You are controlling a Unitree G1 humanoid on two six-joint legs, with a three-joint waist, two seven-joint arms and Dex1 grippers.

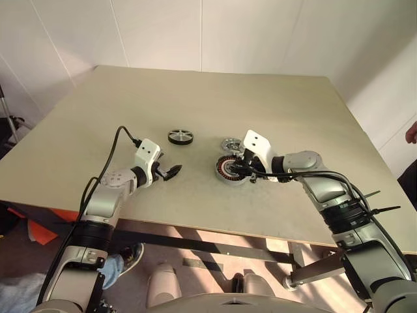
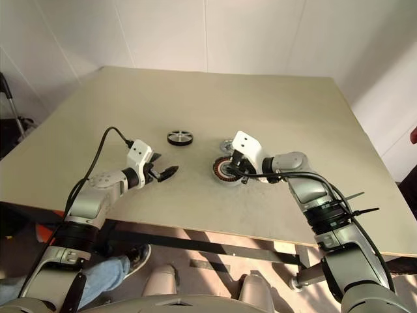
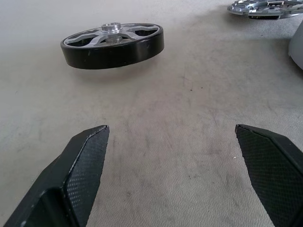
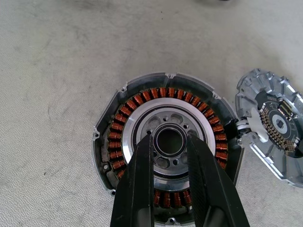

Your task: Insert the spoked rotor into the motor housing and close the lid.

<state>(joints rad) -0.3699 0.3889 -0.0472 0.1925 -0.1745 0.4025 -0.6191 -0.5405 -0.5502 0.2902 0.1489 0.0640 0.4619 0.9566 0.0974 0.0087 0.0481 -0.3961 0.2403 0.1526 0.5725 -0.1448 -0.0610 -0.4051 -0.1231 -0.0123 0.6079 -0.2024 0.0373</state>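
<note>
The right gripper (image 4: 170, 142), fingers nearly together, hovered over the motor housing (image 4: 163, 142). The left gripper (image 3: 173, 156) stood wide open near the spoked rotor (image 3: 112, 45).

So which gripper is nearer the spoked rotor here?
Left. The left gripper sits open just short of the spoked rotor; the right gripper is over the motor housing.

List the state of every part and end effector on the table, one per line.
spoked rotor: flat on the table, not inserted, untouched.
motor housing: open, copper windings exposed, centre empty.
lid: off, lying beside the housing at its rim.
left end effector: open, empty, pointing toward the rotor.
right end effector: narrowly parted fingers over the housing's centre; grip cannot be told.
</note>
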